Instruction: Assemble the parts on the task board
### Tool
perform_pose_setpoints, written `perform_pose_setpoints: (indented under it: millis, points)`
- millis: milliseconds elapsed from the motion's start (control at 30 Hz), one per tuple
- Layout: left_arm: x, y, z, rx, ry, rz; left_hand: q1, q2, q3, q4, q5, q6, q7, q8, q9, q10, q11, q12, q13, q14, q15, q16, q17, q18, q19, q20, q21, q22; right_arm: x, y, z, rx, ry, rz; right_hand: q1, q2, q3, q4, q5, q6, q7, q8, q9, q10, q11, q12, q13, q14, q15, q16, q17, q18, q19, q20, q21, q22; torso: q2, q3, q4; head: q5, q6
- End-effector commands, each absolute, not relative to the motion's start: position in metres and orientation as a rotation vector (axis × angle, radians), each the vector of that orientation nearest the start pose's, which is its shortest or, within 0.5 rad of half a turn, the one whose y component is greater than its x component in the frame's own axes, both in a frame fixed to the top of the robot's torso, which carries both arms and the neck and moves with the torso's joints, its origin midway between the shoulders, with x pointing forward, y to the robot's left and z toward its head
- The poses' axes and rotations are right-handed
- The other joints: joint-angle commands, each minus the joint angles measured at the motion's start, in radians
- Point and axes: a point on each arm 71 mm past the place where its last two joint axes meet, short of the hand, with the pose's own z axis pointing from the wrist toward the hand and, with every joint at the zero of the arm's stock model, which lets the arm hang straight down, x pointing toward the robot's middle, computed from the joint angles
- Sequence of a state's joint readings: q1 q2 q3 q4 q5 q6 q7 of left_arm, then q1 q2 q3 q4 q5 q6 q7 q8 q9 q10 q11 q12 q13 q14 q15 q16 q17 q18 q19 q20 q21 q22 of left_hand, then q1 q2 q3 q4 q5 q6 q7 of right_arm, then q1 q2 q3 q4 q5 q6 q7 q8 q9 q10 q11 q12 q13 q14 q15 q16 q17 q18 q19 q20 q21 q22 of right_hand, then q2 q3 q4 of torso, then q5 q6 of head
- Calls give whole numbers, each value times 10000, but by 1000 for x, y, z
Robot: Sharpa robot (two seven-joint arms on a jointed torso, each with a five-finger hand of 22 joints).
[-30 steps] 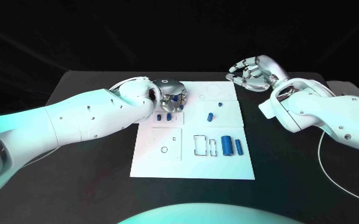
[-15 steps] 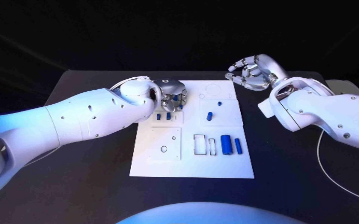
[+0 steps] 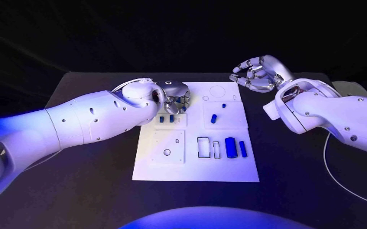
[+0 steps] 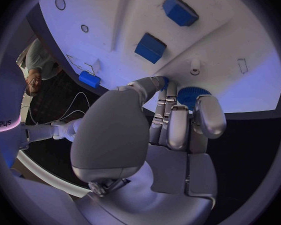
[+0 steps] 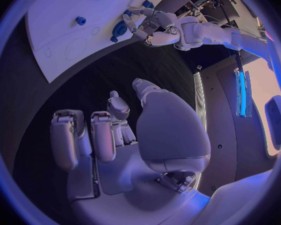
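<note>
The task board (image 3: 195, 170) lies in the middle of the black table (image 3: 92, 186), its long axis running from 12 to 6 o'clock in the head view; the left hand (image 3: 176, 97) sits over the board's 10 o'clock corner, fingers curled down together, and the left wrist view shows its fingertips (image 4: 160, 85) closed round a small blue part, with a round ribbed blue one beyond them against the white surface (how firmly the small part is held I cannot tell).

Two small blue blocks (image 3: 167, 119) stand side by side just toward 6 o'clock from that hand; in the left wrist view they are raised blocks (image 4: 151, 48) standing up off the board.

One short blue peg (image 3: 214, 117) lies near the board's centre, tilted slightly off the 12-to-6 line; a smaller blue stub (image 3: 224, 105) sits just toward 12 o'clock from it.

Toward 4 o'clock on the board lie two blue cylinders, a thicker one (image 3: 230, 147) and a thinner one (image 3: 243, 149), parallel, both with long axes along 12 to 6.

The right hand (image 3: 257, 75) hovers off the board's 2 o'clock corner, above the table; its fingers are curled inward and it holds nothing, as the right wrist view (image 5: 109, 135) confirms.
</note>
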State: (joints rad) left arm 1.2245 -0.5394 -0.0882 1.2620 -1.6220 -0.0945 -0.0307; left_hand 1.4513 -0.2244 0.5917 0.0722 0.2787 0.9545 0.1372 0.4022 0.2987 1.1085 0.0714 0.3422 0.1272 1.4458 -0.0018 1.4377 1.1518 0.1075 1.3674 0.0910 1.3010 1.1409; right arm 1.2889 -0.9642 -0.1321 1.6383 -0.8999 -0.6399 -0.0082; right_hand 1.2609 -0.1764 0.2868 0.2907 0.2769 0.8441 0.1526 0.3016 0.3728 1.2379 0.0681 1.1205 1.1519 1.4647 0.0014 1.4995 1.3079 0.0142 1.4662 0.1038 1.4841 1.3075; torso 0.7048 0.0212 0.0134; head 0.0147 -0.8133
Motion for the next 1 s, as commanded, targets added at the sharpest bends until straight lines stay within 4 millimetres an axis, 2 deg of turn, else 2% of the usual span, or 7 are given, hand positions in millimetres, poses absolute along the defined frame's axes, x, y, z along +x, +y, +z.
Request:
perform_pose_setpoints:
  millis: [33,300,500,600,667,867,1000]
  points:
    - [513,108,-214,5180,17679,-6348,-50,74,85,-54,-42,60,8,-76,12,80,12,-107,-23,86,-9,43,18,-140,70,-7,67,43,471,-242,-156,4165,14838,8448,-32,1,-29,-34,48,-71,4,44,-15,-25,0,-4,15,660,-76,-68,982,91,590,-54,-31,2069,-3,-6,-1,4,19]
    - [510,114,-207,4732,17279,-6760,-178,55,176,-162,-55,157,22,-164,9,249,20,-337,-53,110,-2,60,23,-155,109,-24,133,130,472,-243,-156,4179,14820,8418,-33,5,-26,-33,52,-64,1,54,-14,-6,-4,4,15,659,-79,-72,979,92,589,-56,-34,2068,-16,-10,7,-20,45]
    - [507,122,-196,4332,17069,-6972,-286,21,176,-184,-62,198,22,-208,10,318,21,-449,-64,113,-2,59,-1,-157,116,-32,147,146,472,-245,-156,4196,14810,8382,-33,5,-26,-33,52,-64,1,54,-14,-6,-4,4,15,659,-79,-72,979,92,589,-56,-34,2068,-28,-18,38,-32,64]
    - [505,127,-190,4139,16977,-7023,-375,-14,160,-184,-66,217,23,-243,9,356,23,-530,-71,113,0,58,-16,-158,116,-34,150,150,472,-245,-156,4202,14809,8369,-33,5,-26,-33,52,-64,1,54,-14,-6,-4,4,15,659,-79,-72,979,92,589,-56,-34,2068,-31,-18,51,-18,88]
    - [504,131,-187,4042,16975,-7021,-399,-21,157,-183,-66,225,21,-252,10,367,22,-553,-73,114,0,58,-19,-159,117,-34,151,151,472,-245,-156,4203,14810,8367,-33,5,-26,-33,52,-64,1,54,-14,-6,-4,4,15,659,-79,-72,979,92,589,-56,-34,2068,-27,-9,38,7,100]
    - [501,148,-183,3788,17237,-6788,-476,-50,137,-177,-71,245,13,-279,11,402,20,-620,-77,111,-1,54,-41,-159,115,-34,151,152,472,-246,-157,4211,14817,8350,-33,5,-26,-33,52,-64,1,54,-14,-6,-4,4,15,659,-79,-72,979,92,589,-56,-34,2068,-55,-5,70,19,77]
    - [502,157,-184,3638,17474,-6611,-506,-62,128,-174,-72,253,8,-290,12,416,17,-646,-78,107,-1,50,-57,-160,117,-35,155,159,472,-246,-157,4213,14820,8344,-33,5,-26,-33,52,-64,1,54,-14,-6,-4,4,15,659,-79,-72,979,92,589,-56,-34,2068,-46,-18,79,22,66]
